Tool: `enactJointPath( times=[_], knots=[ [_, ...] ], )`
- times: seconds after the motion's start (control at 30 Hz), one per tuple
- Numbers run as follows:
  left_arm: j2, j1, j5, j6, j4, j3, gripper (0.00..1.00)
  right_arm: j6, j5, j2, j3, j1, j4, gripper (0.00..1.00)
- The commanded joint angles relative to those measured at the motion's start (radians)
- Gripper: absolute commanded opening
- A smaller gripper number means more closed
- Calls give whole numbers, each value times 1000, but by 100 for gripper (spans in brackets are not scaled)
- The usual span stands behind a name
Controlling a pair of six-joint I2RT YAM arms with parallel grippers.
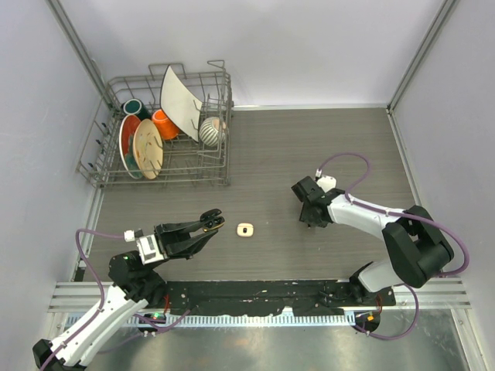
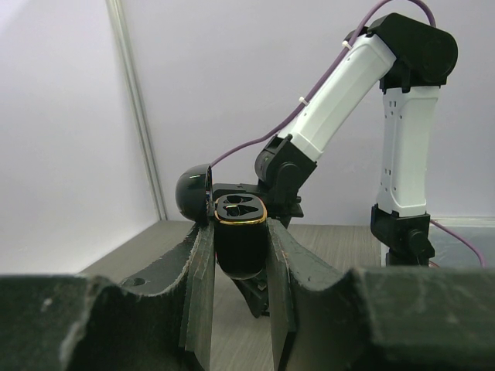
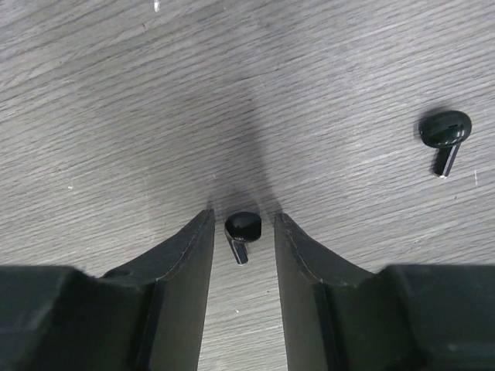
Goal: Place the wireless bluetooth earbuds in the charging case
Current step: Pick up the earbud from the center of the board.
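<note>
My left gripper (image 2: 238, 230) is shut on a black charging case (image 2: 240, 251) and holds it upright above the table. The case's lid (image 2: 193, 193) is open and two empty sockets show on top. In the top view this gripper (image 1: 215, 220) hangs left of a small cream-white case (image 1: 245, 229) that lies on the table. My right gripper (image 3: 242, 215) is open and low over the table, its fingers on either side of a black earbud (image 3: 243, 227) without touching it. A second black earbud (image 3: 445, 131) lies further right. I cannot make out the cream-white earbuds.
A wire dish rack (image 1: 216, 174) with plates, bowls and cups stands at the back left. The right arm (image 1: 363, 212) reaches in from the right, and it also shows in the left wrist view (image 2: 402, 116). Grey walls close the table on three sides.
</note>
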Motion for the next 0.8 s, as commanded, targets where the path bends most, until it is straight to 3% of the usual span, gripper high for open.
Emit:
enactJointPath(
  times=[0.0, 0.17, 0.27, 0.77],
  knots=[
    [-11, -2, -17, 10, 17, 1, 0, -70, 20, 42, -26, -12, -32, 43],
    [-2, -2, -17, 11, 20, 2, 0, -146, -3, 49, -21, -12, -10, 45],
    [4, -2, -15, 10, 26, 2, 0, -158, -20, 56, -23, -12, 0, 42],
    [15, -2, -12, 10, 31, 8, 0, -120, -46, 55, -50, -13, 4, 37]
  ],
)
